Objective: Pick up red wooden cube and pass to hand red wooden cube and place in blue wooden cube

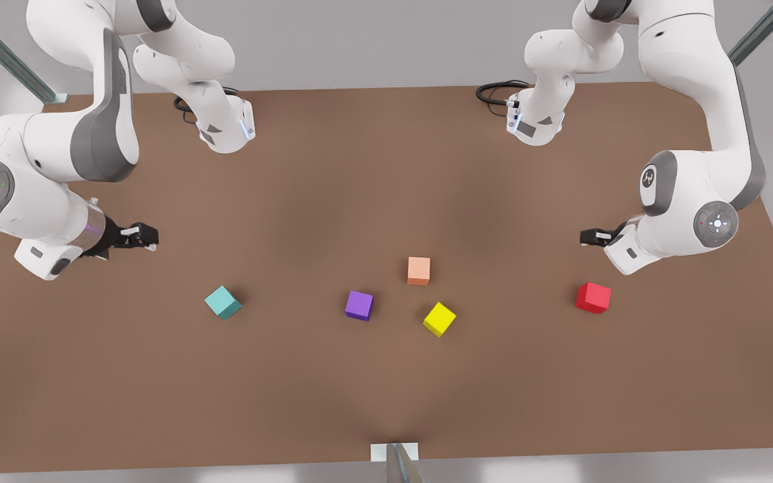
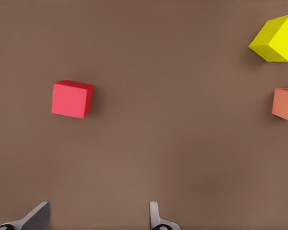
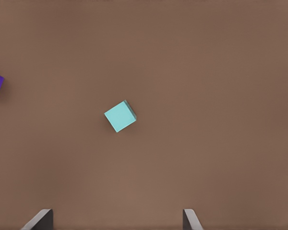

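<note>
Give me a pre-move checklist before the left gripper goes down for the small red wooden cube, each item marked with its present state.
1. Small red wooden cube free on the brown table, nothing touching it: ok.
2. Left gripper open, empty: ok.
3. Left gripper centred over the red cube: not ok, cube sits offset in the left wrist view.
4. Right gripper open, waiting above the small teal blue wooden cube: ok.
5. Teal cube's top free: ok.

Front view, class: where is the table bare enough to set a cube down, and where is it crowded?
Bare: the stretch between the blue wooden cube and the purple cube; the near table strip; between the yellow cube and the red wooden cube. Crowded: purple, yellow and orange cube cluster mid-table.
</note>
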